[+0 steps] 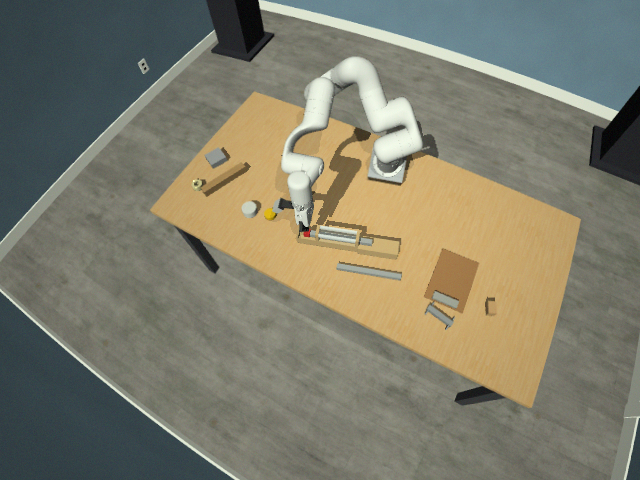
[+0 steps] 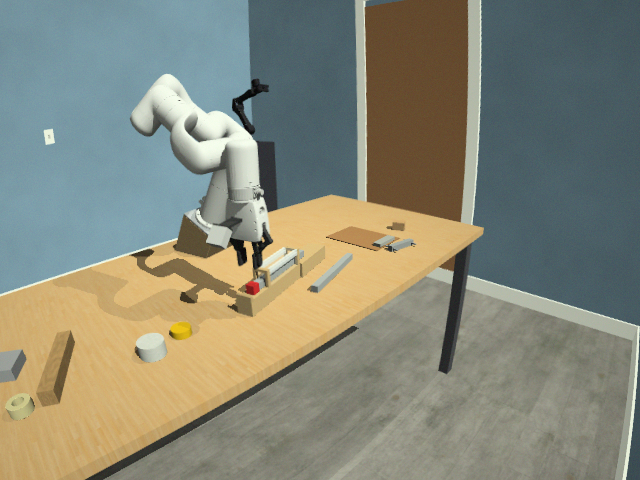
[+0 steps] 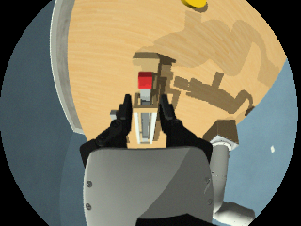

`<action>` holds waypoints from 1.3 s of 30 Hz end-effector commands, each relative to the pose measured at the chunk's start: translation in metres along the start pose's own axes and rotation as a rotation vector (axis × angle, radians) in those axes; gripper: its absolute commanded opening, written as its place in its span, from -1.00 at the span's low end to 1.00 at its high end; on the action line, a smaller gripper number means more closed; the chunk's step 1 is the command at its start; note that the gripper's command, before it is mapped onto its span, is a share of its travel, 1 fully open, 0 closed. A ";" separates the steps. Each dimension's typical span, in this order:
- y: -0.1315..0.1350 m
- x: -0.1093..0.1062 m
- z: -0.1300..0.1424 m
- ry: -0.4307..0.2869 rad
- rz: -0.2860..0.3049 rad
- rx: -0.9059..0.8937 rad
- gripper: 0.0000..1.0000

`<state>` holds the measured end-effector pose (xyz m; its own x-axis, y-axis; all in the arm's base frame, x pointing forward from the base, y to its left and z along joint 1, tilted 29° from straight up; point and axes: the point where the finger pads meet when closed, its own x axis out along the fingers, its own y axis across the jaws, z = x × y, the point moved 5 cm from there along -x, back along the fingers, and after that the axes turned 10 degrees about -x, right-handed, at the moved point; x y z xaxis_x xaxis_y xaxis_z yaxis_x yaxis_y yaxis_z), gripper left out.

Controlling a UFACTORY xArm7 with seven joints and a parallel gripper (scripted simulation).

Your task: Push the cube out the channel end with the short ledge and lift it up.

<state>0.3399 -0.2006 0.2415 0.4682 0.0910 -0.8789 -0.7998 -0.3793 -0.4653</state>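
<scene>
The red cube (image 1: 306, 234) (image 2: 252, 287) (image 3: 146, 79) sits on the short ledge at the left end of the wooden channel (image 1: 382, 253) (image 2: 273, 293), just inside the raised lip. A grey rod (image 1: 366, 241) (image 2: 260, 282) lies along the channel under its covered middle part (image 1: 338, 235), with its near end close to the cube. My gripper (image 1: 303, 225) (image 2: 249, 258) (image 3: 146, 102) points down and hangs a little above that end. Its fingers stand partly open, one to each side of the cube's line, and hold nothing.
A loose grey bar (image 1: 369, 270) (image 2: 330, 272) lies in front of the channel. A yellow disc (image 1: 269, 213) (image 2: 180, 330) and a grey cylinder (image 1: 249, 208) (image 2: 151, 346) stand left of the lip end. A wooden block (image 1: 224, 178), grey block (image 1: 216, 157) and ring (image 1: 196, 183) lie further left. A brown mat (image 1: 454, 276) lies at the right.
</scene>
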 end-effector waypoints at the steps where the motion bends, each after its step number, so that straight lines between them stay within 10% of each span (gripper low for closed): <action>1: -0.001 0.004 -0.001 0.003 -0.001 0.000 -0.15; 8: -0.001 0.043 -0.001 0.003 -0.001 0.000 -0.15; 39: -0.001 0.069 -0.002 0.003 -0.001 0.000 -0.15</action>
<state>0.3732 -0.1948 0.1801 0.4682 0.0907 -0.8789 -0.7999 -0.3791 -0.4653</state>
